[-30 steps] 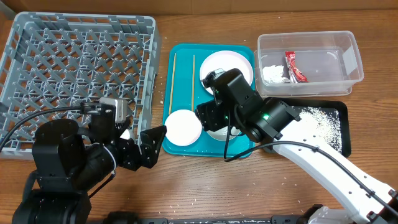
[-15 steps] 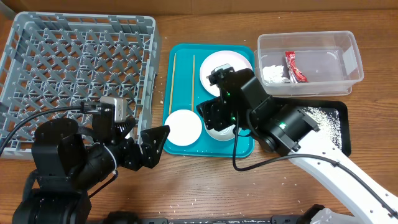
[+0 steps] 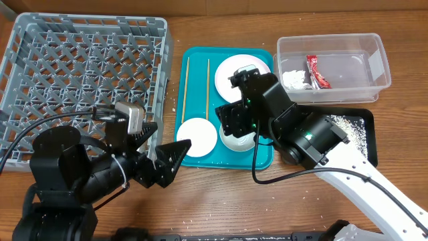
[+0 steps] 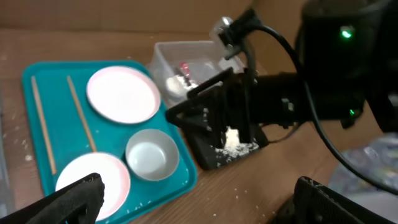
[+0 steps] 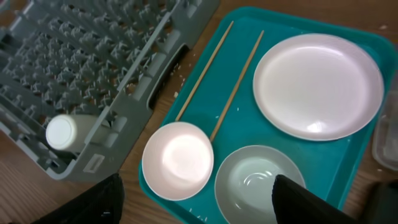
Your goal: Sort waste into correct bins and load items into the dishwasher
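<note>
Two bowls point(image 5: 178, 160), two chopsticks point(image 5: 205, 70), one plate point(image 5: 317, 84)

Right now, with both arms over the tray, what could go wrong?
The left gripper and right gripper, both open, are close together at the tray; the arms could collide.
The white bowl and grey-green bowl sit nearly rim to rim; a finger round one may knock the other.
One chopstick ends at the white bowl's rim and could be dragged.

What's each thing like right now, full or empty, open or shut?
left gripper: open, empty
right gripper: open, empty
white plate: empty, on teal tray
white bowl: upright, empty
grey-green bowl: upright, empty
chopsticks: lying flat on teal tray
clear tub: holds red wrapper, paper scrap
black tray: holds rice
dish rack: no plate or bowls inside
</note>
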`<state>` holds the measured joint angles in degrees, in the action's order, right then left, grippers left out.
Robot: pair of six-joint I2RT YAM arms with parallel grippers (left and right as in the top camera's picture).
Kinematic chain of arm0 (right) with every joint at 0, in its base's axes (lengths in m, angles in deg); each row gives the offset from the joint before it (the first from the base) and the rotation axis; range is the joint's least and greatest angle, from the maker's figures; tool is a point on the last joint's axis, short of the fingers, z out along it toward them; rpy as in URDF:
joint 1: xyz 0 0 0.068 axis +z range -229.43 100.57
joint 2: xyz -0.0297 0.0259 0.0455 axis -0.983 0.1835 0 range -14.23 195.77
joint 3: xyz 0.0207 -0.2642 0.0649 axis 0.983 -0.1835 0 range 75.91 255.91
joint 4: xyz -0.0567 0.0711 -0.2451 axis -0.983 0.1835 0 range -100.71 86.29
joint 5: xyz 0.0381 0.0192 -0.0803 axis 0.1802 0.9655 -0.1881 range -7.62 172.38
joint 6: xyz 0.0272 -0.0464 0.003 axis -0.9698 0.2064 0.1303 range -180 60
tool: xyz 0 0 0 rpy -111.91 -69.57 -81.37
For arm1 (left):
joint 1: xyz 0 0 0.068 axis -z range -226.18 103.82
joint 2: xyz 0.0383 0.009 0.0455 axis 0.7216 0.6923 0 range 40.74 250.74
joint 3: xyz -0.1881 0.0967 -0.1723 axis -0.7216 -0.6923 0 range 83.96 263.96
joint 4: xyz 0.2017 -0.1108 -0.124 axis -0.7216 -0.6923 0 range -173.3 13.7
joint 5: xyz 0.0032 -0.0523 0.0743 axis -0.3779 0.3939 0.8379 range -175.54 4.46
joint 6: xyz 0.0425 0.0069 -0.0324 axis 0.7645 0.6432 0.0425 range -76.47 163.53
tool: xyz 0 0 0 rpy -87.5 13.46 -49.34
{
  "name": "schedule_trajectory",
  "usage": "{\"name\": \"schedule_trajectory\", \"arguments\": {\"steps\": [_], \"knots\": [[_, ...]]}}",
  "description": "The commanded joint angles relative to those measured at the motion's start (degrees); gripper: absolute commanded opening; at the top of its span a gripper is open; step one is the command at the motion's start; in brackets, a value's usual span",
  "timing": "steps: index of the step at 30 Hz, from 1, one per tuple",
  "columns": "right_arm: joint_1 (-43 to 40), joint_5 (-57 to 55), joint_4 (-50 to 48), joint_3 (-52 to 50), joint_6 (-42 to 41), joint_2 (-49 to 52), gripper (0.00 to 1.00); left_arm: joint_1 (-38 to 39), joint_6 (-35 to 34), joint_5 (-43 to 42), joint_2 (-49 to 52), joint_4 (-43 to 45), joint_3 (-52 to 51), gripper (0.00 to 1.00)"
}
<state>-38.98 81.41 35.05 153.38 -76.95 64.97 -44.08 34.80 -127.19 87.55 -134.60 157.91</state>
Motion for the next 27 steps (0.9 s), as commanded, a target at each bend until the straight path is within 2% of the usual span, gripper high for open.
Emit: {"name": "schedule_trajectory", "arguments": {"steps": [1,9,14,17,20,27], "knots": [[-2.5,-2.0,1.0,6.5,-0.7,-1.3,0.78,-0.2,4.2,-4.5,-0.1,0.0,4.7,1.0],[-8.8,-2.0,4.9,14.3,-0.7,-6.2,1.0,-0.2,5.6,-4.0,0.0,-0.7,5.3,1.0],[-8.6,-1.4,5.3,14.4,-0.7,-13.4,1.0,-0.2,5.6,-4.0,0.0,-1.1,5.2,1.0],[-8.6,5.3,7.5,14.4,-0.7,-18.3,1.0,-0.2,5.6,-4.0,0.0,-1.1,5.2,1.0],[-8.6,9.1,10.1,14.4,-0.7,-21.0,1.0,-0.2,5.6,-4.0,0.0,-1.1,5.2,1.0],[-8.6,9.3,15.2,14.4,-0.3,-24.2,1.0,-0.2,5.6,-4.0,0.0,-1.1,5.2,1.0]]}}
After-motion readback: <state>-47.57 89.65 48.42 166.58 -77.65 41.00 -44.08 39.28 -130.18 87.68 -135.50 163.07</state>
